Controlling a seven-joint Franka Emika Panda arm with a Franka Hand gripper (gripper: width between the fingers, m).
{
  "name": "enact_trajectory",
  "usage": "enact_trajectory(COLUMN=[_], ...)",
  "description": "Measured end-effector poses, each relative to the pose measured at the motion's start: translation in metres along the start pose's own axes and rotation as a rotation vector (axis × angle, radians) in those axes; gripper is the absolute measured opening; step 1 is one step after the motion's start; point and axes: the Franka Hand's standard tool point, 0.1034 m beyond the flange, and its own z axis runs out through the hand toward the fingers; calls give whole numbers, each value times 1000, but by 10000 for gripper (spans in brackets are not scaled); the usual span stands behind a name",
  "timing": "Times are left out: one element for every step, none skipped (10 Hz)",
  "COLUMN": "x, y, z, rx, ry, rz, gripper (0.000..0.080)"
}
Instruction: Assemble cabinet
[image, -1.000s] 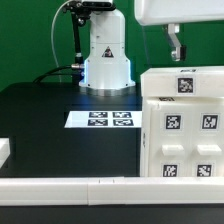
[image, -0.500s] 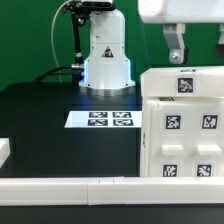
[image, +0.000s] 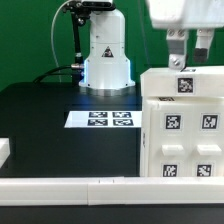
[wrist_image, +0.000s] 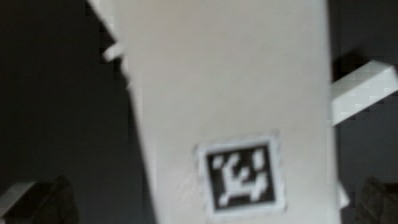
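The cabinet is a large white box with several square tags and stands at the exterior view's right. My gripper hangs just above its top back edge with the fingers apart and nothing between them. In the wrist view the cabinet's white top panel with one tag fills the middle. The gripper has a dark fingertip on each side of that panel, and one fingertip shows at the picture's edge. I cannot tell whether the fingers touch the cabinet.
The marker board lies flat on the black table in front of the arm's white base. A long white rail runs along the table's near edge. A small white block sits at the exterior view's left edge.
The gripper has moved toward the exterior view's left, staying over the cabinet's top. The cabinet has not moved.
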Motion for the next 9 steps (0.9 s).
enact_trajectory(x=[2,1,1,5,3,3,3,2,2], y=[-1,-4,-6,-3,-3,-2,-3,-2,-2], z=[3,7,9,12,14,14,14,14,14], rx=[6,14,12,-21,-19,-19,-17,-17,-17], ry=[-9,-18,-18,9,7,7,8,9,9], rz=[17,31,38,44,69,71,107,202,270], gripper=[797,797,797,797,797,797,672,672,552])
